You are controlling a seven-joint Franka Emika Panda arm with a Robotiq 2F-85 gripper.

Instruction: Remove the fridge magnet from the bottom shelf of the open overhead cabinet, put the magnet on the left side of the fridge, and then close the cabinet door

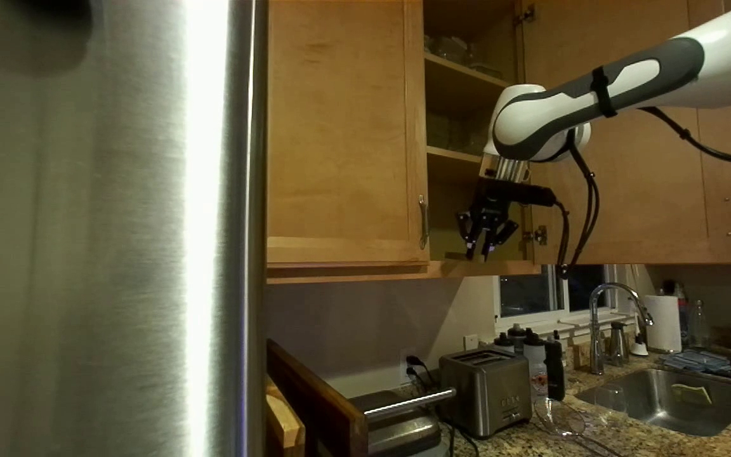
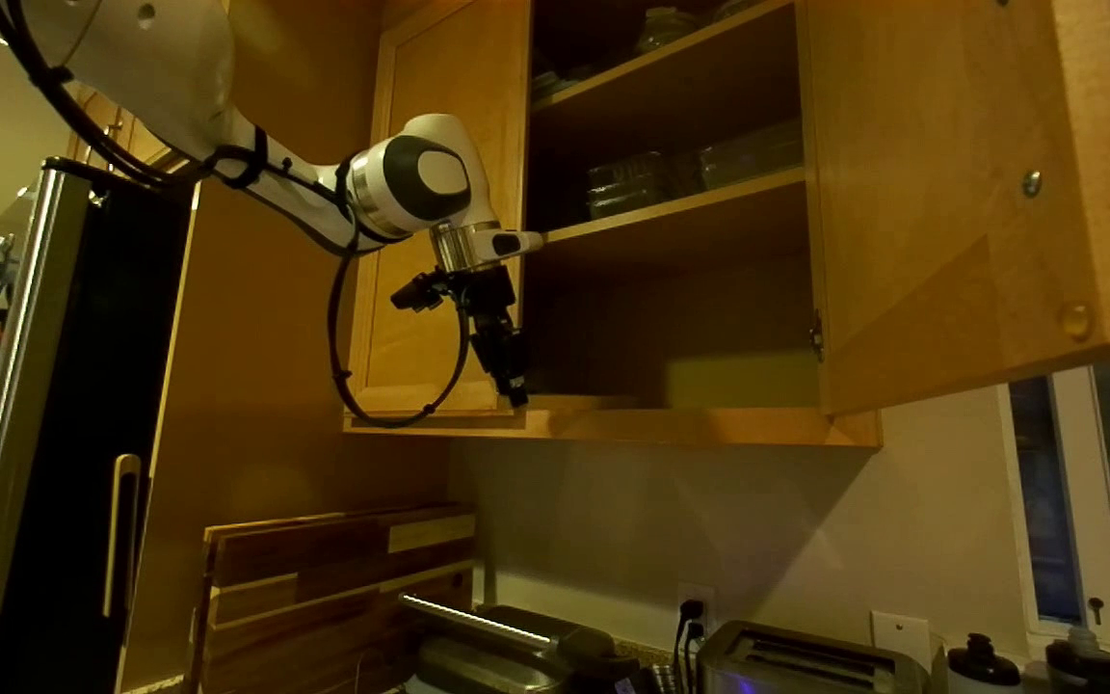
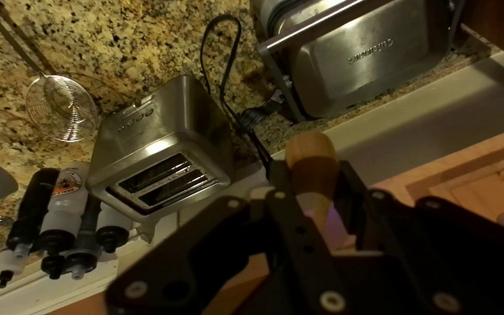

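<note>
In the wrist view, what appears to be the fridge magnet (image 3: 312,151), a round-ended wooden piece, is pinched in the end effector (image 3: 313,168), its rounded end protruding past the fingertips. In both exterior views the end effector is pointed downward before the open overhead cabinet (image 2: 680,318), its tips close to the front edge of the bottom shelf (image 2: 700,426); whether that board is touched cannot be told. On the upper shelves (image 2: 680,204) clear containers (image 2: 627,183) are seen. The cabinet door (image 2: 960,193) is swung wide to the right of the opening, while a matching door (image 1: 340,127) to the left, with a metal handle (image 1: 424,222), is closed. In an exterior view the whole left side is filled by the brushed-steel fridge (image 1: 118,254). Lower down, a toaster (image 1: 489,393), a Cuisinart appliance (image 3: 365,61) and several bottles (image 3: 66,201) are carried by the speckled tabletop (image 3: 134,35), where a mesh strainer (image 3: 61,107) is laid beside the toaster and a steel sink (image 1: 730,406) is set in.
</note>
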